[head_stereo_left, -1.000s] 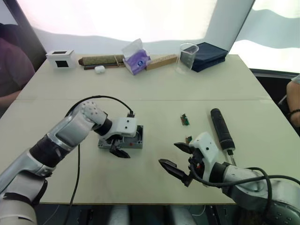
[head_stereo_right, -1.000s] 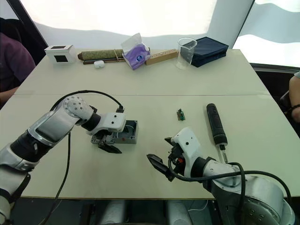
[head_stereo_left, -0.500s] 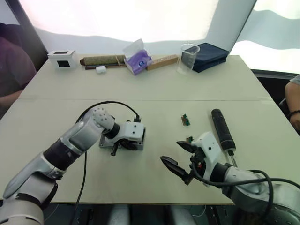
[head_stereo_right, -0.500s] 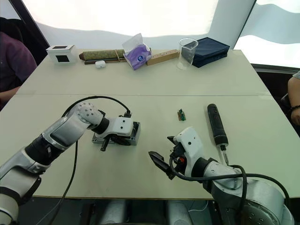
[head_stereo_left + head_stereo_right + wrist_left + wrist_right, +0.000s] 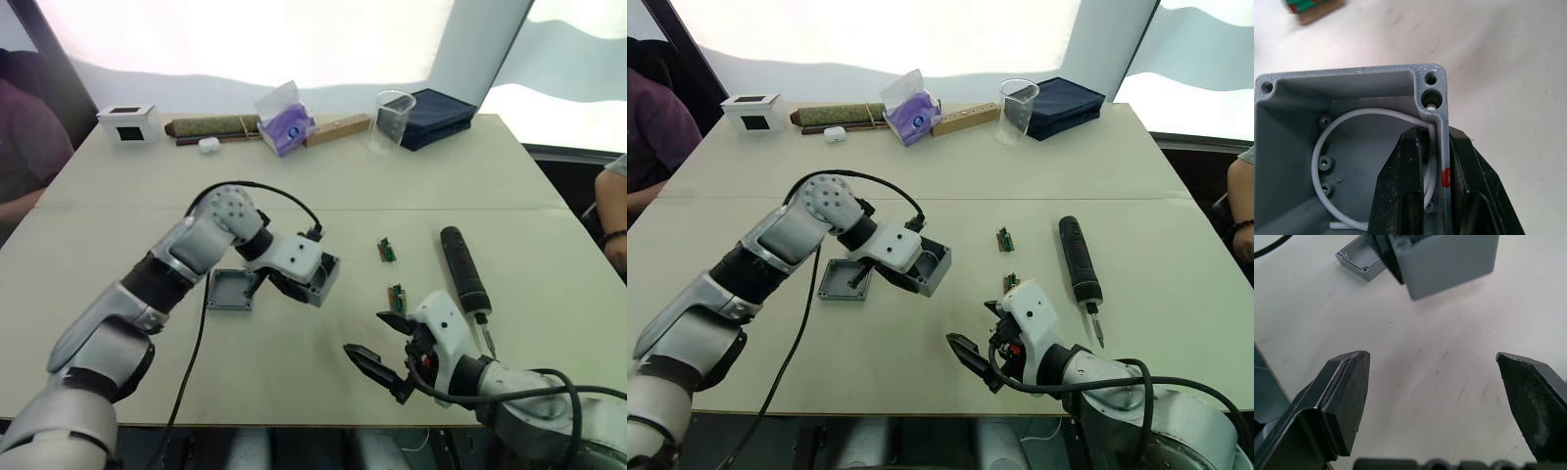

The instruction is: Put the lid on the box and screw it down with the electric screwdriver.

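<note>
The left gripper is clamping 1 wall of the box, holding it tilted just beside the lid. The right gripper is waiting with fingers apart near the electric screwdriver. Lidding and screwing are both pending.

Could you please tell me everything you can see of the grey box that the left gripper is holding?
The box is a small, deep, square enclosure that looks like grey cast metal, open and hollow, with screw holes at its corners, small bosses on its floor and a loop of thin white wire inside. A small red mark sits on one wall. The left gripper pinches that wall, one finger inside, one outside, holding the box tilted beside the lid.
</note>
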### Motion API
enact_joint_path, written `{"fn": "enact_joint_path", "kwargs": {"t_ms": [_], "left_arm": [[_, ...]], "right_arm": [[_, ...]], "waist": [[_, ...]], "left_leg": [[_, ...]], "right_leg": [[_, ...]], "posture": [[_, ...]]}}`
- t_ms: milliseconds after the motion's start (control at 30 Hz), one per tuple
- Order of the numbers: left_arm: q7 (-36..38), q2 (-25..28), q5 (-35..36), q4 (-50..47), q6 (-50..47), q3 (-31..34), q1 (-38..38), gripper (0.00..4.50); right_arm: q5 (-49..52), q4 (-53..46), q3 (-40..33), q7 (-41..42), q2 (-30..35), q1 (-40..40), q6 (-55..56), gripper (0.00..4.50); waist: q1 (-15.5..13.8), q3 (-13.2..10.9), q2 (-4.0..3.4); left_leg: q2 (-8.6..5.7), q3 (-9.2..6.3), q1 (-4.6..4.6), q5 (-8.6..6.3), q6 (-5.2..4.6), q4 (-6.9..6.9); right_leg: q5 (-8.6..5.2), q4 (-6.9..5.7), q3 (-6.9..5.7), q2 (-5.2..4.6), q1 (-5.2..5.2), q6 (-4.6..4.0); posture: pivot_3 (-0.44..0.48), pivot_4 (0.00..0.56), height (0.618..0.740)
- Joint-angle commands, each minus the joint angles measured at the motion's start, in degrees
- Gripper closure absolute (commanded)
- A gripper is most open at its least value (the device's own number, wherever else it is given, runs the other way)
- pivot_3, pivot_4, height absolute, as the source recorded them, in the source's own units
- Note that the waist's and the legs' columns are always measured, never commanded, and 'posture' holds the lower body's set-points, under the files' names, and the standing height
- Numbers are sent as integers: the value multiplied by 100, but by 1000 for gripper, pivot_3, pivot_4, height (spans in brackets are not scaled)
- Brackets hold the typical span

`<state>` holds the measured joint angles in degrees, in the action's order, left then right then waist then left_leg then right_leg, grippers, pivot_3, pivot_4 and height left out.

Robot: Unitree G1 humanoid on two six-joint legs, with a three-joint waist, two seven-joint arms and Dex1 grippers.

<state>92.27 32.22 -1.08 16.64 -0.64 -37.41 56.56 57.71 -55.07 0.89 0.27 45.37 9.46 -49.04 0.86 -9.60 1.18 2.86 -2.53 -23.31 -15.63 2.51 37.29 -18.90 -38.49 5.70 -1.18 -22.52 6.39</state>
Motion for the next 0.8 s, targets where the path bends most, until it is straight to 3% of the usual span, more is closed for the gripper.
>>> {"fn": "enact_joint_path", "kwargs": {"t_ms": [33,167,200,233,300,533,600,700,800], "left_arm": [[23,-239,-204,369,471,-69,202,4462],[23,-357,-322,555,624,-53,213,4462],[23,-347,-303,535,619,-70,212,3462],[23,-306,-208,463,559,-97,212,3297],[23,-244,-73,339,403,-58,247,2519],[23,460,879,-220,-1167,478,650,2519],[-58,705,897,-178,-2023,874,679,2519],[-1318,902,578,89,-3906,1455,645,2519],[-2030,1145,477,-238,-5376,1758,364,2519]], "right_arm": [[-183,-260,-80,-26,-150,166,142,0],[-320,-306,-97,-7,-253,295,159,0],[-345,-319,-94,-3,-272,320,162,0],[-372,-327,-84,3,-288,336,161,0],[-401,-346,-92,30,-304,372,158,0],[-178,-401,-284,328,-136,242,124,0],[240,-398,-387,403,-85,-273,146,0],[540,-208,-262,525,-2,-1307,2,0],[461,-34,32,632,42,-1883,-189,0]], "waist": [[-8,0,0],[-10,0,0],[-7,0,0],[-3,0,0],[0,0,0],[21,0,-4],[32,0,-9],[59,-6,-18],[57,-6,-18]], "left_leg": [[0,-6,-2,0,0,1],[0,-33,-7,0,0,3],[0,-39,-7,0,0,3],[0,-43,-7,0,0,3],[1,-51,-6,0,0,3],[1,-64,-7,0,0,3],[2,-66,-5,0,0,3],[2,-75,-1,1,-1,7],[2,-89,-2,1,-1,6]], "right_leg": [[0,-1,0,4,1,0],[0,0,0,16,6,0],[0,0,0,19,7,0],[0,-1,0,21,8,0],[0,-2,0,25,9,-1],[-1,-11,0,31,10,-2],[-1,-12,-1,32,13,-2],[-1,-21,0,37,14,-2],[-4,-32,-5,42,10,-5]], "posture": [[0,150,737],[0,150,737],[0,150,737],[0,150,737],[0,150,737],[0,150,737],[0,150,737],[0,150,737],[0,150,737]]}}
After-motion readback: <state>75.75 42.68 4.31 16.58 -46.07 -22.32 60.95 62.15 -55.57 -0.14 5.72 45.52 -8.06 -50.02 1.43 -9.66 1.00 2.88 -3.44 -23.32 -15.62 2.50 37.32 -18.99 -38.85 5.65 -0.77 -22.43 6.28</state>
